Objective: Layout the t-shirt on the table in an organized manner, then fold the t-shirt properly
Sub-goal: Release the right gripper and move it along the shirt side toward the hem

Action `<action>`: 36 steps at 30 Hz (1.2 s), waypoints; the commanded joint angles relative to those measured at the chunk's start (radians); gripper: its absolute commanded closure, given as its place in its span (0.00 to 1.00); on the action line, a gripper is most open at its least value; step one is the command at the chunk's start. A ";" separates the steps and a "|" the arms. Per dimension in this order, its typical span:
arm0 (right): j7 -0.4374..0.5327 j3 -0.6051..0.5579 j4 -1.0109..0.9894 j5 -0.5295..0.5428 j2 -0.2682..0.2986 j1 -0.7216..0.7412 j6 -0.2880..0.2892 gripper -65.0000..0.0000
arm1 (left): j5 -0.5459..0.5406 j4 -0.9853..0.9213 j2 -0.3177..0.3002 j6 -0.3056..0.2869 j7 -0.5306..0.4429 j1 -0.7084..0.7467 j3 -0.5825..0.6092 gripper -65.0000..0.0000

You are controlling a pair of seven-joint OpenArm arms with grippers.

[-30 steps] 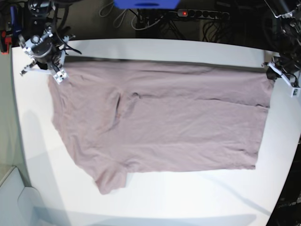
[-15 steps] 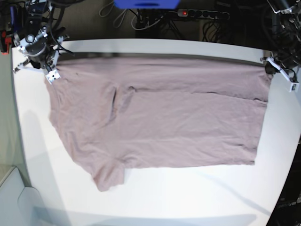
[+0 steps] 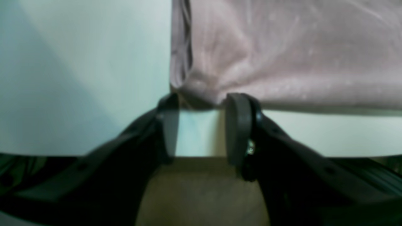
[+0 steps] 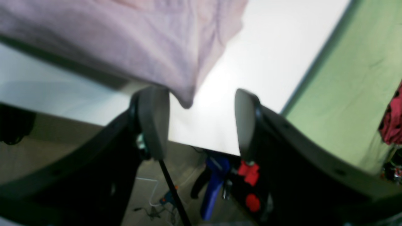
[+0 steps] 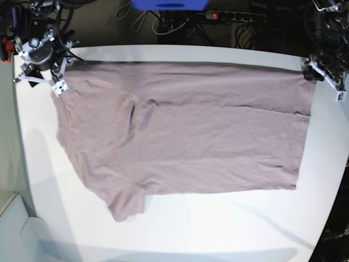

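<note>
The mauve t-shirt (image 5: 185,131) lies spread on the white table (image 5: 218,229), a sleeve (image 5: 126,204) pointing to the near left. My right gripper (image 5: 42,83) stands at the shirt's far left corner. In the right wrist view it (image 4: 194,110) is open wide, with the cloth corner (image 4: 185,100) loose between the fingertips. My left gripper (image 5: 325,82) is at the far right corner. Seen from the left wrist, it (image 3: 201,106) is open, and the shirt's corner (image 3: 201,88) rests at the tips, unpinched.
Behind the table's far edge run cables, a power strip (image 5: 234,16) with a red light and a blue object (image 5: 169,4). A pale bin (image 5: 16,229) sits off the near left corner. A green surface (image 4: 361,94) borders the table on the left.
Both grippers have opened and let go of the shirt's far corners. The far edge has not yet dropped flat on the table. Both arms drifted slightly toward the far edge.
</note>
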 commanded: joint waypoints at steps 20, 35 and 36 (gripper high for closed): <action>-0.001 0.029 -0.089 -0.004 0.016 0.424 -0.004 0.47 | -0.001 0.066 -0.019 0.002 -0.014 -0.305 -0.156 0.63; 0.313 -0.085 -1.079 -0.004 0.030 1.082 -0.004 0.44 | 0.287 -0.068 0.000 0.002 -0.026 -0.491 -0.004 0.37; 0.350 -0.085 -1.146 -0.004 0.038 1.111 -0.004 0.44 | 0.287 -0.063 0.000 0.002 -0.026 -0.491 -0.003 0.37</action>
